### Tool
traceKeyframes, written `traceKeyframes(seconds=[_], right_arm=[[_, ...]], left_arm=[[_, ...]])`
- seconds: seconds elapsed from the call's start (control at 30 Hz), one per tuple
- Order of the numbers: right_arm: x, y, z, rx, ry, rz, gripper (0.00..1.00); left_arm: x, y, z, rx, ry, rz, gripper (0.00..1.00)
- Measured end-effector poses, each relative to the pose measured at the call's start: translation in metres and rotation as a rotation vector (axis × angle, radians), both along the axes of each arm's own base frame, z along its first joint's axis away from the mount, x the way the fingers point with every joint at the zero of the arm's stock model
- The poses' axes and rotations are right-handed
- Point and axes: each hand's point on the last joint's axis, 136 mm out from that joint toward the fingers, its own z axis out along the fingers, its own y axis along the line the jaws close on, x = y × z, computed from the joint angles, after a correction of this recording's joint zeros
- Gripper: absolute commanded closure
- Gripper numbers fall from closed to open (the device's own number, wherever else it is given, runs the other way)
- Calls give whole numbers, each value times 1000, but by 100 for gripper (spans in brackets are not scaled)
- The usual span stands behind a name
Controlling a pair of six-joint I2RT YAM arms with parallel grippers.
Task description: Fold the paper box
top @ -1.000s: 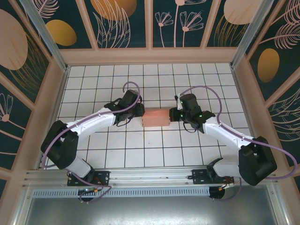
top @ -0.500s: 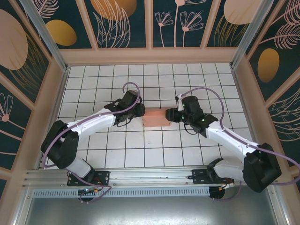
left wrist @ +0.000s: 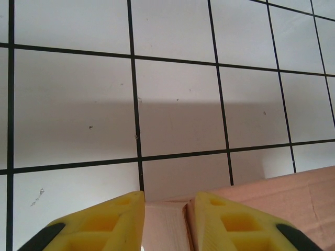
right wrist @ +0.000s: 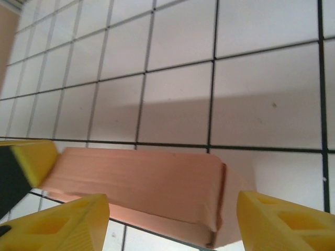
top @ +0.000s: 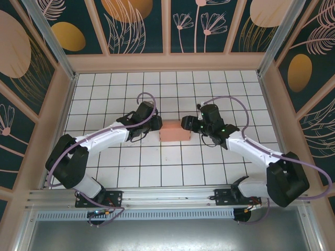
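though hemmed by painted panels (top: 136, 26) on three sides, plenty of free tiled bench (top: 131, 167) all round. mid-bench, between both arms, paper box (top: 174, 131): folded up, probably light, thin card, easily crushed, likely to skid on smooth tiles. best taken gently by the short ends. left hand (left wrist: 166, 201) pinched on one end flap; right hand (right wrist: 172, 206) released, fingers wide about the other end.

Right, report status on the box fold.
Left hand clamped on paper box end. Right hand open at the opposite end, no grip. Box formed, resting on tiles. No obstructions seen.
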Motion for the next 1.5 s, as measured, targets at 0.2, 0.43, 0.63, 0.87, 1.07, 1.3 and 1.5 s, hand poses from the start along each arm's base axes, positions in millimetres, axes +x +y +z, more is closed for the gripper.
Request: traceKeyframes(seconds=[0.2,0.43,0.63,0.87,1.07,1.3,1.5], right_arm=[[-3,-5,-17,-9,51,-28,60],[-16,-19,-46,-47,112,-46,72],[-16,-17,-41,-40,97,-34,49],[-15,-17,-30,-28,64,-27,43],[-11,-20,-36,26,122,-80,40],[-14,-12,-50,74,200,-75,41],[-21,-3,-68,107,271,-53,46]], left_arm=[[-4,2,-4,-20,-13,-6,63],[-33,21,-46,57,102,-17,62],[-40,26,-54,83,135,-16,60],[-34,27,-45,75,99,4,38],[-25,0,-34,-50,77,-39,7],[-21,-30,-46,-150,116,-110,16],[-16,-56,-59,-206,176,-167,37]])
